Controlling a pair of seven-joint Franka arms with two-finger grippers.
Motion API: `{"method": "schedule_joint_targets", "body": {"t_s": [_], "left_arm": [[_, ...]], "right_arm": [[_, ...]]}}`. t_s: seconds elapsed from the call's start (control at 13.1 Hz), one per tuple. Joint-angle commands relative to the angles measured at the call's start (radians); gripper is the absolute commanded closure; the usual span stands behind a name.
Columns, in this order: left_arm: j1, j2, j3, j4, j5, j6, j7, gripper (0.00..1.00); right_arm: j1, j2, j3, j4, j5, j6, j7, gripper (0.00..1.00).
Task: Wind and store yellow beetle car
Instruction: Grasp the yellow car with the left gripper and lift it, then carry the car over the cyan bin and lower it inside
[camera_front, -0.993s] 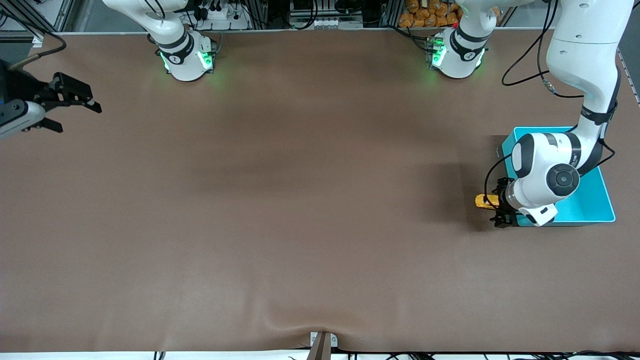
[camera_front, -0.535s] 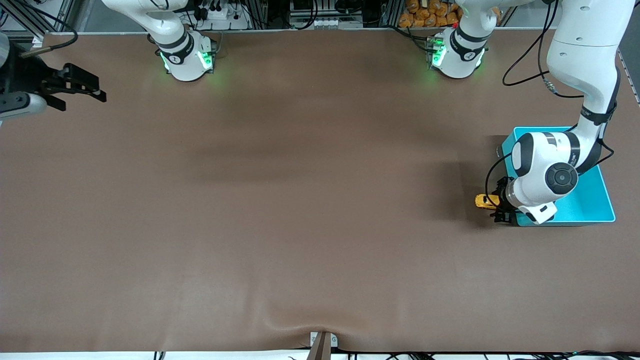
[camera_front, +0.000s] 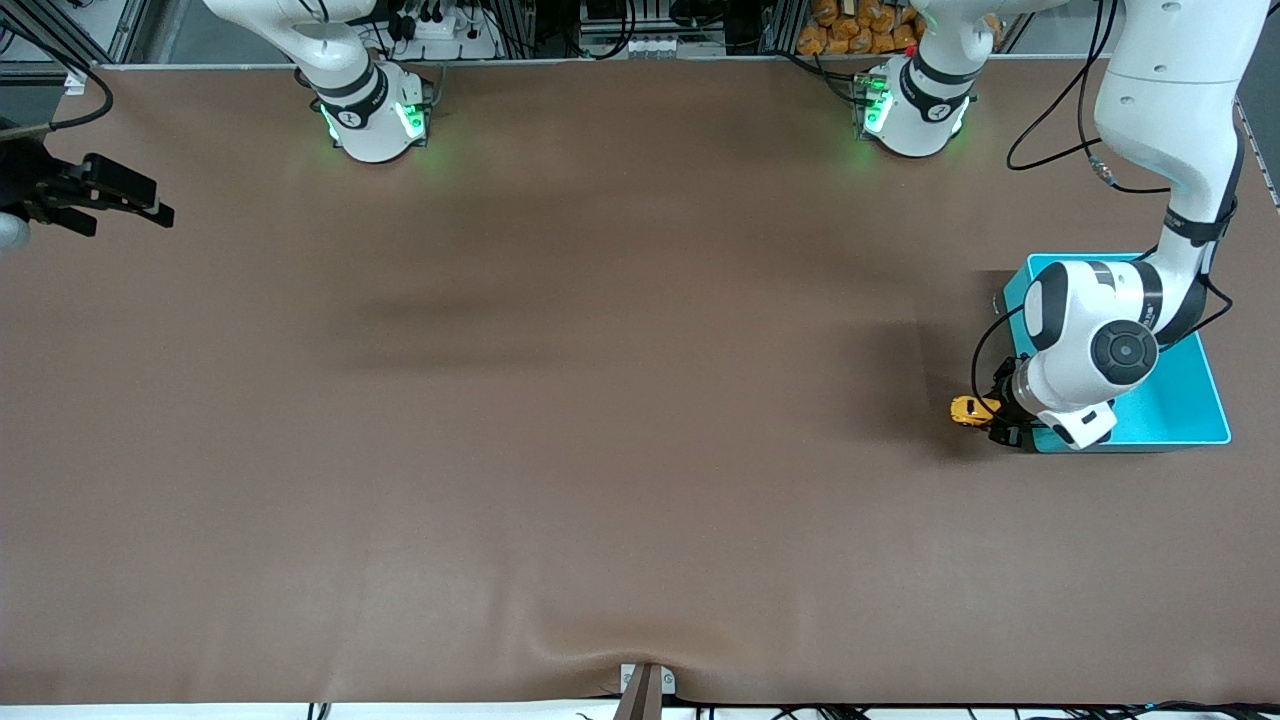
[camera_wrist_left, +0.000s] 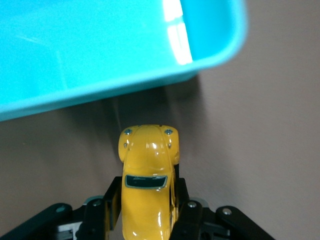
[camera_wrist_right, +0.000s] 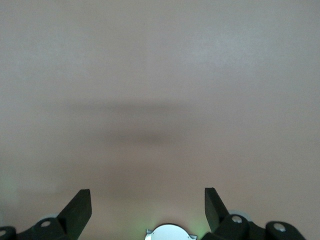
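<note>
The yellow beetle car (camera_front: 967, 408) is tiny, with dark windows. My left gripper (camera_front: 992, 412) is shut on the car beside the cyan bin (camera_front: 1190, 400), at the bin's corner nearest the front camera. In the left wrist view the car (camera_wrist_left: 147, 190) sits between the black fingers (camera_wrist_left: 102, 212), its nose pointing at the bin's wall (camera_wrist_left: 100, 95). My right gripper (camera_front: 115, 205) is open and empty at the right arm's end of the table, over bare mat; its fingertips (camera_wrist_right: 80, 207) show in the right wrist view.
The table is covered by a brown mat (camera_front: 600, 400). The left arm's white wrist (camera_front: 1090, 350) hangs over the bin and hides part of its inside. The arm bases (camera_front: 375, 110) stand along the table's edge farthest from the front camera.
The right gripper has drawn back toward the table's edge at the right arm's end. The left gripper has closed on the car.
</note>
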Motion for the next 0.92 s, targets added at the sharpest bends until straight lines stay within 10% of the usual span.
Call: {"method": "schedule_joint_targets", "body": {"t_s": [0.0,0.38,0.84], "left_arm": [[-0.032,-0.1,0.001,-0.003,0.03,-0.077,0.011,0.95],[-0.026,-0.215,0.003,0.073,0.03,-0.245,0.178,0.95],[0.111,-0.255,0.003,0.061,0.079,-0.337,0.814,0.98]], "right_arm": [[0.013,-0.049,0.002,-0.054,-0.046,0.042,0.01,0.0],[0.017,-0.049,0.005,-0.054,-0.059,0.079,0.008,0.0],[0.016,-0.048,0.022,-0.048,-0.106,0.085,-0.015,0.0]]}}
